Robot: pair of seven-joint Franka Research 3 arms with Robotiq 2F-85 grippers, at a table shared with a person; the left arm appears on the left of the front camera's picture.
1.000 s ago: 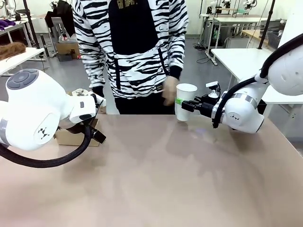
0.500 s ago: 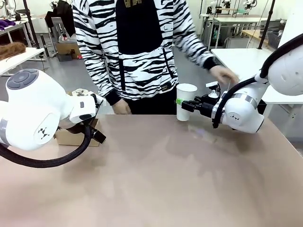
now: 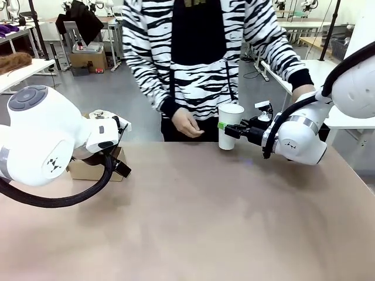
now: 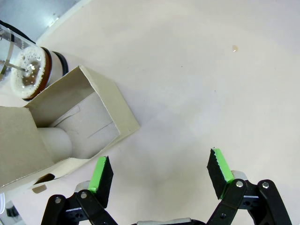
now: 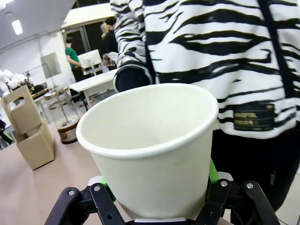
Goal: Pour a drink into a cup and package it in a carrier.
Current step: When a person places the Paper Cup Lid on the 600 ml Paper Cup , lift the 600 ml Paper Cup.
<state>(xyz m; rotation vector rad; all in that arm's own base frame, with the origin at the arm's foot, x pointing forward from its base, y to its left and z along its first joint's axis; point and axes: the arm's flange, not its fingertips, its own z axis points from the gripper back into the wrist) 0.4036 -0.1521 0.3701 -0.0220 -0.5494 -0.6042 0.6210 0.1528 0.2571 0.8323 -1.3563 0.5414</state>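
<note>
At the table's far edge stands the tall white paper cup (image 3: 229, 125), upright, with my right gripper (image 3: 226, 129) shut on its lower half. Seen from the right wrist, the cup (image 5: 151, 145) is empty and sits between the green pads. The brown cardboard carrier (image 3: 94, 168) lies at the left, partly hidden behind my left arm. My left gripper (image 4: 160, 171) hangs open over bare table just beside the carrier (image 4: 79, 117). The glass pitcher (image 4: 29, 75), holding foamy brown drink, stands beyond the carrier.
A person in a striped jacket stands at the far side, one hand (image 3: 187, 124) just left of the cup and the other arm (image 3: 293, 73) stretched behind my right arm. A white table (image 3: 293, 73) stands behind at the right.
The person has stepped to the right, taken a hand away from the cup and stretched an arm out behind my right arm. Both arms and the cup have stayed still.
</note>
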